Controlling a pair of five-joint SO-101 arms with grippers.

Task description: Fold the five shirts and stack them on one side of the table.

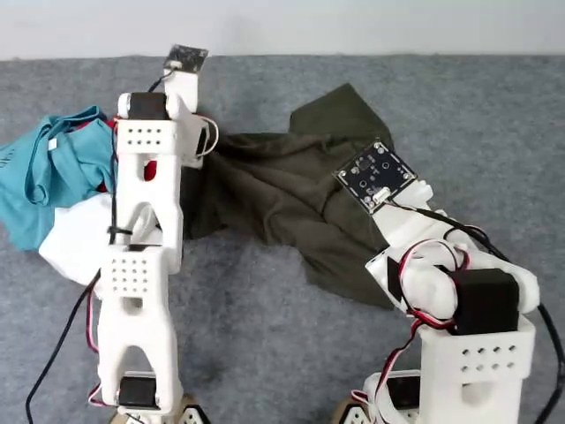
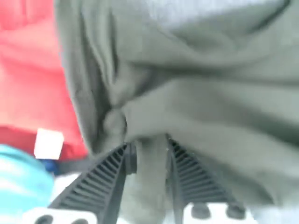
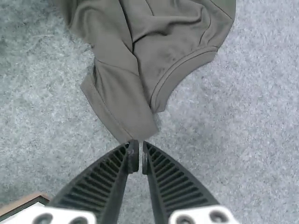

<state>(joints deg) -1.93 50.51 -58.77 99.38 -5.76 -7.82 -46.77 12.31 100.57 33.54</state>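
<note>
Grippers and shirts: condition at inspection

Item 1, left side. My left gripper (image 2: 148,149) is part open over a bunched fold of the olive shirt (image 1: 282,194). In the left wrist view the cloth shows between both ribbed fingers (image 2: 105,179) and rises away from them in taut creases. The high view places my left arm (image 1: 141,265) over the left edge of this shirt, at the border between it and the heap of other garments.

Item 2, right side. My right gripper (image 3: 138,158) has its fingers (image 3: 173,186) drawn together with a hairline gap at the tips. I see no cloth between them. A hemmed corner of the olive shirt lies flat on the table (image 1: 265,353), ending just beside the tips. Whether it touches them I cannot tell.

Item 3, olive shirt. It is spread, rumpled and unfolded, across the middle of the grey table between my two arms. One lobe points toward the far edge and another runs down toward my right arm (image 1: 459,336).

Item 4, other garments. A teal shirt (image 1: 44,168), a red shirt (image 2: 28,70) and a white shirt (image 1: 79,238) lie crumpled together at the left of the table, unfolded, and partly under my left arm. The red shirt touches the olive one and shows a white label (image 2: 49,143).
</note>
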